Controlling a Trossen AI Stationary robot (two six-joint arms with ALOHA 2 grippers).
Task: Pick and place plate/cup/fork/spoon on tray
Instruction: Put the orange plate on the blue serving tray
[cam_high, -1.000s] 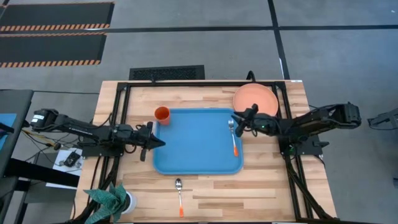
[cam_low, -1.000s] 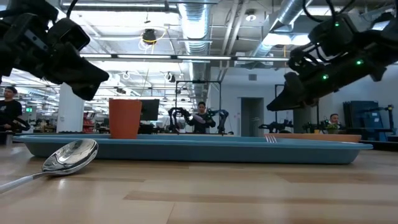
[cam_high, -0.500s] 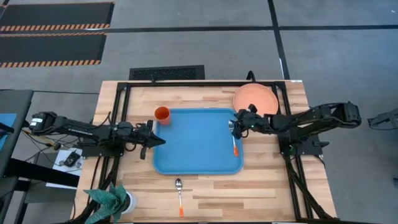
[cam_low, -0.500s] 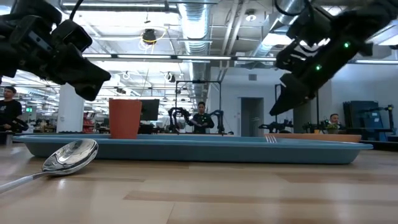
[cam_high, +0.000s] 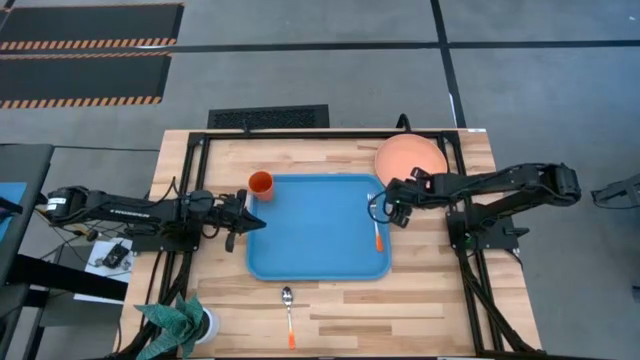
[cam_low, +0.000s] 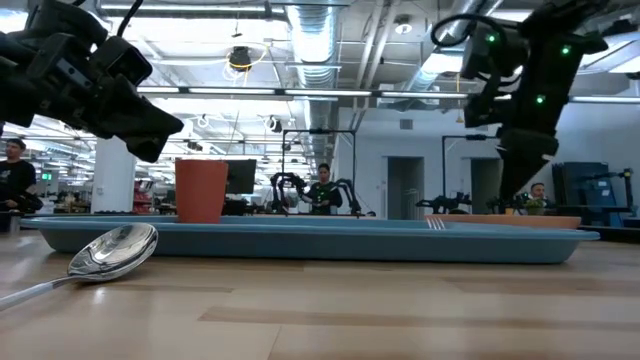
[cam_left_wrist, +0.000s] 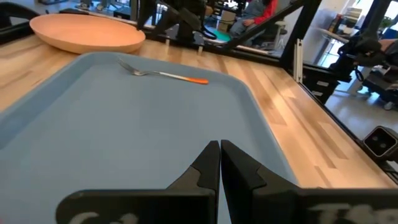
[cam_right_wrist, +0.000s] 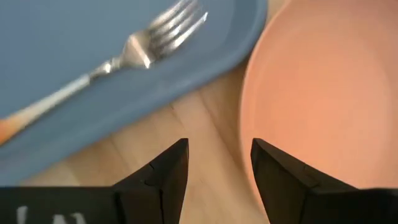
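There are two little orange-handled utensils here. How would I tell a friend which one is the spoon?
Start at the big blue tray in the middle of the wooden table. The spoon lies on bare wood just off the tray's near long edge, outside it. Its silver end is a rounded bowl, while the fork, with tines, lies inside the tray.

A green plant sits at the wooden table's corner.

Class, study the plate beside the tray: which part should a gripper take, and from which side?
Take the plate by its raised rim nearest the tray, coming from above. It lies flat on the table, so only the thin edge fits between fingers; the open right gripper hangs near there.
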